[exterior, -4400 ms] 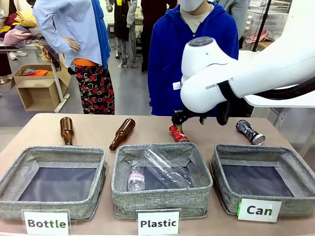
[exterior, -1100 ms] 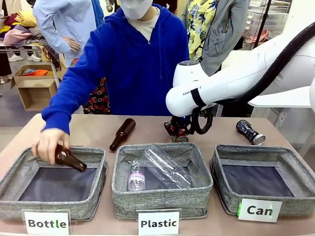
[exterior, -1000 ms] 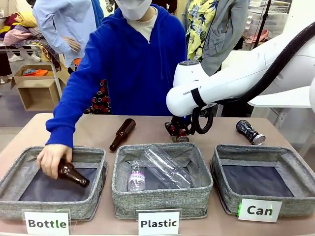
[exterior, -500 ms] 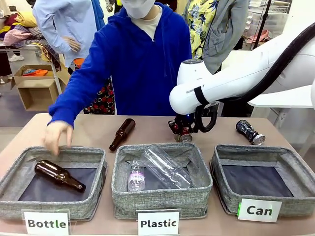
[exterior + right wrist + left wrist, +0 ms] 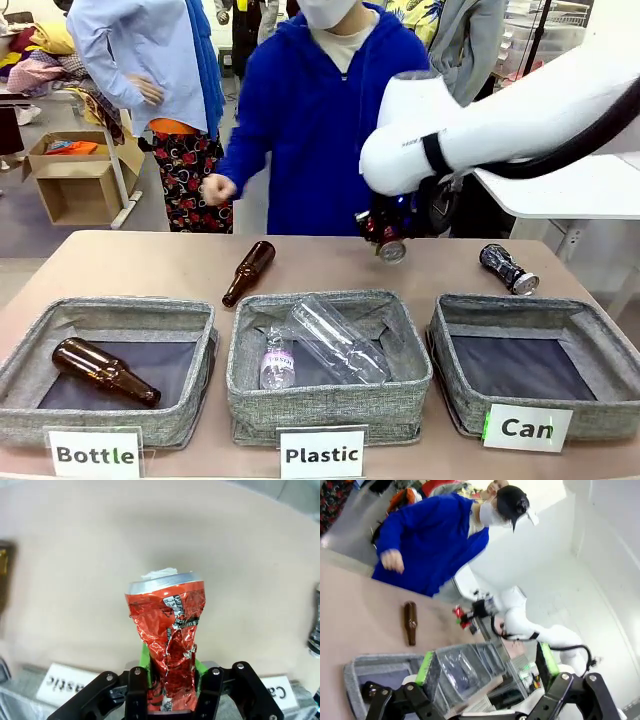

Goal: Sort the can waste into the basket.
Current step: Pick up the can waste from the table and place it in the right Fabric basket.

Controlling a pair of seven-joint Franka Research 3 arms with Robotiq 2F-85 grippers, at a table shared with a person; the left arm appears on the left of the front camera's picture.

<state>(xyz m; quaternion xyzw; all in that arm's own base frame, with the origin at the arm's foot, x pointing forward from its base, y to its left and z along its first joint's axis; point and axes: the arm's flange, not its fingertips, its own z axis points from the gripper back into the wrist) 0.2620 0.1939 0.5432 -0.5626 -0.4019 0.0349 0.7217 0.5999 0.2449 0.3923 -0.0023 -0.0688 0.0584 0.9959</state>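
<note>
Front view: my right gripper [image 5: 383,232] pinches the red can [image 5: 372,226] clear of the table, at 10 o'clock from the Can basket [image 5: 530,304]; I judge it is ready to carry across. That basket holds nothing. The dark can [image 5: 508,268] lies at its 12 o'clock.
Left wrist view: my left gripper [image 5: 485,664] stands spread and holds nothing.
Right wrist view: the green pads [image 5: 144,659] clamp the can's lower body.

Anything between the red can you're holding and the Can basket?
Front view: only bare table between red can in the right gripper and Can basket.
</note>
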